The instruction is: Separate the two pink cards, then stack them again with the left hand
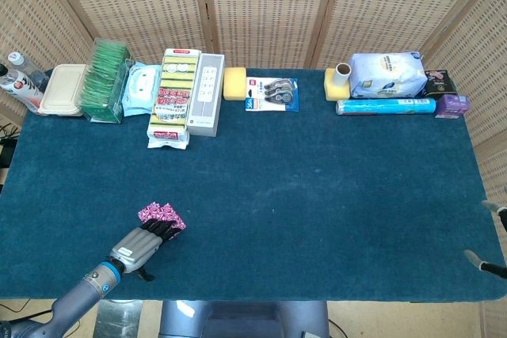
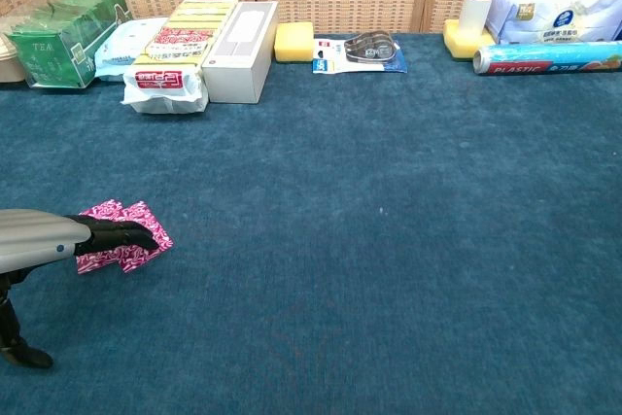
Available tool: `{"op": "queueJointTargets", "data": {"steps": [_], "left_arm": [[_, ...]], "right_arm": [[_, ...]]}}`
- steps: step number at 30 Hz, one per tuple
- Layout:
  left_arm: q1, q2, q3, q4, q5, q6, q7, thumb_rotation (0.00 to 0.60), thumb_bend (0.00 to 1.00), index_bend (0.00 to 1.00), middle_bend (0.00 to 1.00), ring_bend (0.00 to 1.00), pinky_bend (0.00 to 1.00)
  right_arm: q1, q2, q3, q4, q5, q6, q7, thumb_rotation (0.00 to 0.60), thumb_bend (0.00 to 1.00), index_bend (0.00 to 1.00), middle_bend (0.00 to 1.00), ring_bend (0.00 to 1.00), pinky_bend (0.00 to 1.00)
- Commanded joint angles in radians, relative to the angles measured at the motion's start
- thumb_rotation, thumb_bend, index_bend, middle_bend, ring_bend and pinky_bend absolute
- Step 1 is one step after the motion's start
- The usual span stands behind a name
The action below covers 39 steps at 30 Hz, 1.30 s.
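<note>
So the left hand (image 1: pixel 142 244) is lying low over the dark blue felt-covered table (image 1: pixel 317 195), fingers stretched out flat and close together, with the dark fingertips (image 2: pixel 126 232) resting on the two pink patterned cards (image 2: pixel 126 245). Not pinching or lifting anything as far as I can tell, more like pressing or sliding. The cards sit right under and just past the fingertips, mostly side by side and overlapped only a little: in the head view you can see a couple of offset corners poking out beyond the fingers, so they look fanned a little. My read is the separating part is well along, since the cards are already mostly apart. What is left to do: push one card fully clear of the other, then bring it back on top and tidy the stack. The right hand (image 1: pixel 487 259) only shows as a sliver far off at the opposite edge of the table, well away from the cards, and I can't tell how its fingers are set. The row of boxes and packets sits far beyond the fingertips at the back of the table, not involved.
</note>
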Motion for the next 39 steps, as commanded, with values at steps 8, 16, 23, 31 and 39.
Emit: {"op": "queueJointTargets", "data": {"steps": [8, 16, 23, 31, 39], "left_arm": [[-0.040, -0.041, -0.009, -0.016, -0.060, 0.004, 0.058, 0.600, 0.11, 0.00, 0.00, 0.00, 0.00], [-0.096, -0.084, -0.022, -0.048, -0.141, 0.009, 0.138, 0.600, 0.11, 0.00, 0.00, 0.00, 0.00], [-0.158, -0.118, -0.032, -0.089, -0.238, 0.039, 0.229, 0.600, 0.11, 0.00, 0.00, 0.00, 0.00], [-0.209, -0.145, -0.033, -0.124, -0.307, 0.072, 0.290, 0.600, 0.11, 0.00, 0.00, 0.00, 0.00], [-0.253, -0.160, -0.036, -0.164, -0.339, 0.120, 0.332, 0.600, 0.11, 0.00, 0.00, 0.00, 0.00]], "right_arm": [[0.000, 0.003, 0.000, 0.002, 0.001, -0.003, 0.009, 0.600, 0.00, 0.20, 0.02, 0.00, 0.00], [-0.001, 0.004, 0.000, 0.003, 0.000, -0.001, 0.012, 0.600, 0.00, 0.20, 0.02, 0.00, 0.00], [-0.001, 0.006, 0.002, 0.004, 0.004, 0.000, 0.018, 0.600, 0.00, 0.20, 0.02, 0.00, 0.00], [-0.001, 0.007, 0.002, 0.002, 0.004, -0.001, 0.019, 0.600, 0.00, 0.20, 0.02, 0.00, 0.00], [-0.001, 0.008, 0.003, 0.003, 0.007, -0.002, 0.021, 0.600, 0.00, 0.20, 0.02, 0.00, 0.00]]}}
